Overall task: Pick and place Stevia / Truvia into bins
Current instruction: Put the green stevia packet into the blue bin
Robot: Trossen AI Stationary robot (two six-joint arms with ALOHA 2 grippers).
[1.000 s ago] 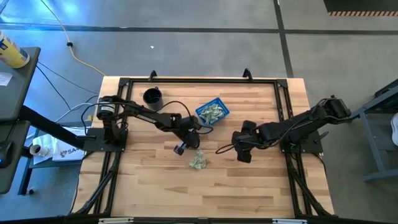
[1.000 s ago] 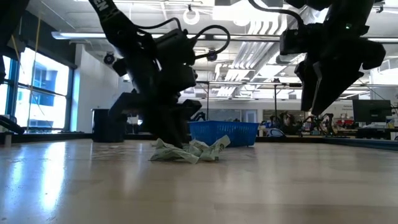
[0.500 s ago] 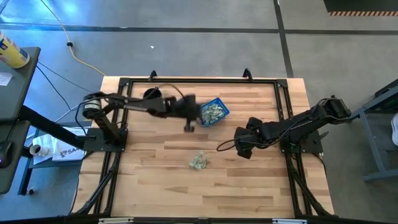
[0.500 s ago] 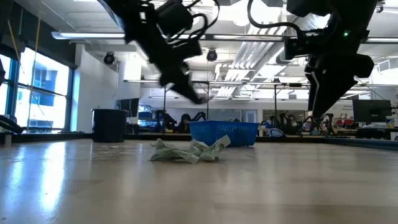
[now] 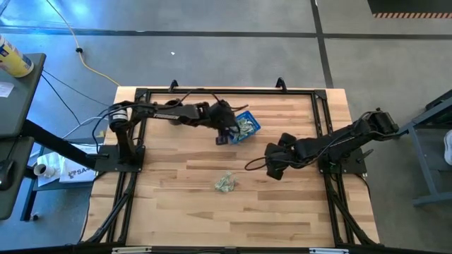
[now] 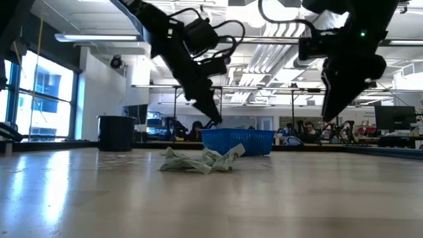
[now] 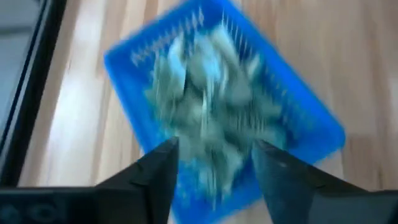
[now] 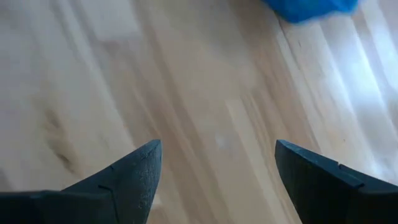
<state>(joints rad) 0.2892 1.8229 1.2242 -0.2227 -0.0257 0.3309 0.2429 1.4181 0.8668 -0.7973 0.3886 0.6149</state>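
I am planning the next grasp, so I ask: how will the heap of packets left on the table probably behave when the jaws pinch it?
The packet heap looks crumpled and loose, so it is probably floppy and light. Likely only some packets lift; others may slide on the smooth wooden table.

One blue basket (image 5: 244,127) on the bench (image 5: 296,204), stuffed with sweetener packets (image 7: 208,118), too jumbled to count. One more loose heap of packets (image 5: 225,183) out on the wood, also too tangled for a number, looks like a handful. One black round cup (image 6: 115,133) at the far side. Two dark arms, so two claws: left claw (image 5: 222,138) and right claw (image 5: 272,171). One bottle with a yellow label (image 5: 14,60) on the side table.
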